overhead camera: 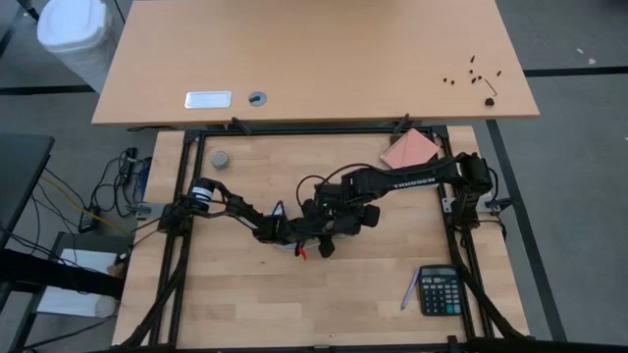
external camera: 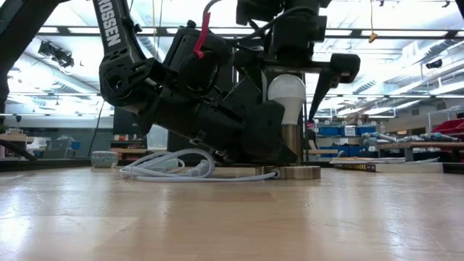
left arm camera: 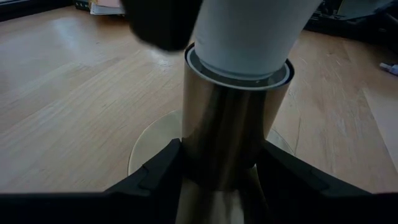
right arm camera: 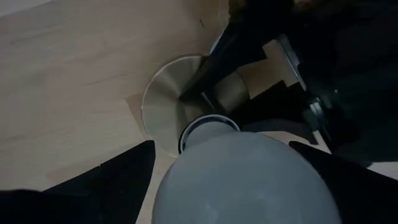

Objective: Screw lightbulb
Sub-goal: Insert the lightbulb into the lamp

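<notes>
At the middle of the wooden table [overhead camera: 235, 304], the two grippers meet over the lamp socket. The left gripper [left arm camera: 221, 165] has its dark fingers [left arm camera: 155, 171] pressed against either side of the shiny metal socket tube [left arm camera: 227, 130], clamping it low down, just above the flat round base disc [left arm camera: 146, 146] that lies on the wood. The right gripper [right arm camera: 221, 162] comes down from above with its fingers [right arm camera: 118, 177] set on either side of the white lightbulb [right arm camera: 245, 180]; they stand close beside the glass, but whether they truly pinch it cannot be told. The lightbulb [external camera: 288, 98] stands upright, its narrow end seated in the top of the socket tube [external camera: 290, 145], with a white collar showing at the rim where the two meet. In the low view a white cable [external camera: 163, 167] lies in loose loops on the table just beside the base disc [external camera: 301, 172]. From above, the left arm [overhead camera: 231, 206] reaches in from the left side and the right arm [overhead camera: 407, 179] from the right, the two crossing above the socket. Well apart from them, a calculator [overhead camera: 439, 291] with a pen [overhead camera: 408, 291] beside it lies near the front right corner, a small grey puck [overhead camera: 220, 159] sits toward the back left, and a pinkish pad [overhead camera: 410, 149] rests at the back right.
</notes>
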